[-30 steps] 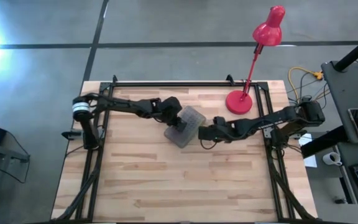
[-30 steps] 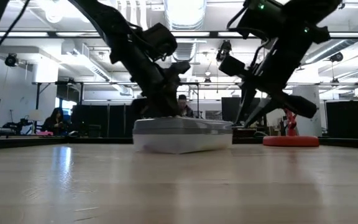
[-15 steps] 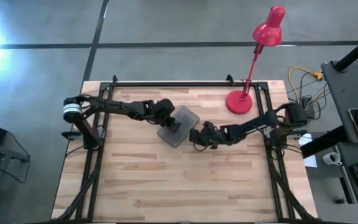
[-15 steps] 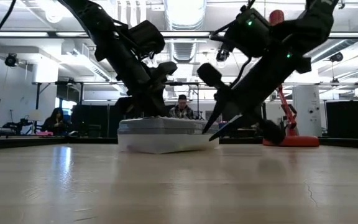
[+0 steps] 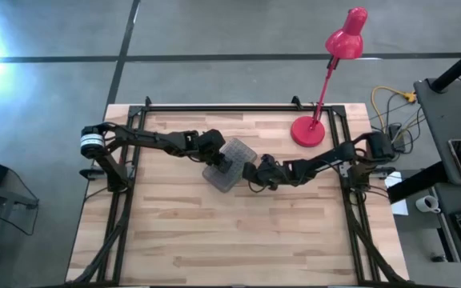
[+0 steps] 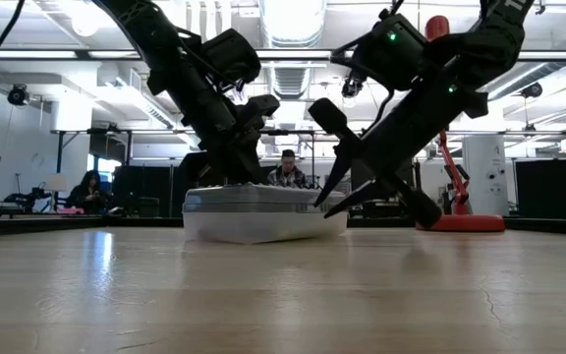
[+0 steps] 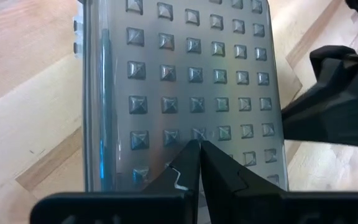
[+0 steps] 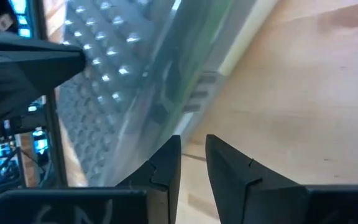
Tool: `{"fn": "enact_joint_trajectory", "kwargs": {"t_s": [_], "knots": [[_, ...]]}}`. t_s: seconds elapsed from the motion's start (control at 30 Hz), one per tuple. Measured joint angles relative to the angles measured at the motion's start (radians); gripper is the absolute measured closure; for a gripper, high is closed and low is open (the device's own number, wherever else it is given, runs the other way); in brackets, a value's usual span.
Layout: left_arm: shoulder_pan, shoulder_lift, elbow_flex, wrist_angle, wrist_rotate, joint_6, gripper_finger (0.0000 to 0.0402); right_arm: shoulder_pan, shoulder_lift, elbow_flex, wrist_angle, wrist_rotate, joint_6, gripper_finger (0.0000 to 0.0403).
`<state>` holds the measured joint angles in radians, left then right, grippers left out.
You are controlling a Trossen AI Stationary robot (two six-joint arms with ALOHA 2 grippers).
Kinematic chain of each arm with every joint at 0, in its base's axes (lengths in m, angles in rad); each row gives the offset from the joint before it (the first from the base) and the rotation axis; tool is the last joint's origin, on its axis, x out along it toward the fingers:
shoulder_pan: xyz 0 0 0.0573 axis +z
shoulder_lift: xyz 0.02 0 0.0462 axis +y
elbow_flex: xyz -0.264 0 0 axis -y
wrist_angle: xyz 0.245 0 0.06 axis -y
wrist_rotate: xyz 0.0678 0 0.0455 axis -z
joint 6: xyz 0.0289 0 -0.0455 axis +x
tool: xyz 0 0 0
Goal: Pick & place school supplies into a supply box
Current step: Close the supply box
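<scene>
The supply box [image 5: 234, 150] lies closed on the table's middle, a translucent case with a studded grey lid [image 7: 191, 68]. Slim school supplies show faintly through its wall as a bluish streak [image 7: 106, 99] and a greenish streak [image 8: 211, 37]. My left gripper [image 5: 224, 162] is shut, its tips on the lid. My right gripper [image 5: 252, 173] stands at the box's right long side, low over the table. Its fingers are a narrow gap apart with nothing between them [image 8: 193, 146]. My left gripper presses its shut fingertips [image 7: 196, 147] down on the lid's studded top, near the box's middle. The fingers come slanting down from the table's left side. The box rests flat on the table under them. My right gripper has one fingertip [image 8: 166, 152] at the foot of the box's long side wall [image 8: 185, 106]. It slants down from the table's right. I cannot tell whether it touches.
A red desk lamp [image 5: 309, 130] stands at the table's far right, its head leaning out beyond the far edge. A black rail frame [image 5: 238, 106] runs round the table. Bare wood lies open toward the near edge [image 5: 230, 240]. People sit in the room beyond.
Both grippers have gone toward the table's left edge. My right gripper has also sunk and tipped up to a flatter slant, ending beside the box. The box has slid flat along the table to the left, with my left gripper staying on its lid.
</scene>
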<state>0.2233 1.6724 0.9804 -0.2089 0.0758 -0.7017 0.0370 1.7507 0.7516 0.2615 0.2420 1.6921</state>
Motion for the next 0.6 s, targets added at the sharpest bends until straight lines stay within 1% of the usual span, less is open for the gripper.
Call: {"fn": "enact_joint_trajectory", "kwargs": {"t_s": [0.27, 0.4, 0.47, 0.6], "knots": [[-0.023, -0.003, 0.002, 0.012, -0.014, -0.019, 0.0400, -0.035, 0.036, 0.008, 0.009, -0.010, -0.001, 0.0335], [-0.028, -0.011, 0.002, 0.011, -0.020, -0.019, 0.0400, -0.040, 0.032, 0.011, 0.000, -0.018, -0.038, 0.0335], [-0.029, -0.027, 0.001, 0.011, -0.014, -0.019, 0.0400, -0.025, 0.011, 0.011, -0.041, -0.016, -0.057, 0.0335], [-0.030, -0.089, -0.003, 0.002, -0.008, 0.009, 0.0400, 0.037, -0.058, 0.008, -0.182, 0.042, -0.058, 0.0335]]}}
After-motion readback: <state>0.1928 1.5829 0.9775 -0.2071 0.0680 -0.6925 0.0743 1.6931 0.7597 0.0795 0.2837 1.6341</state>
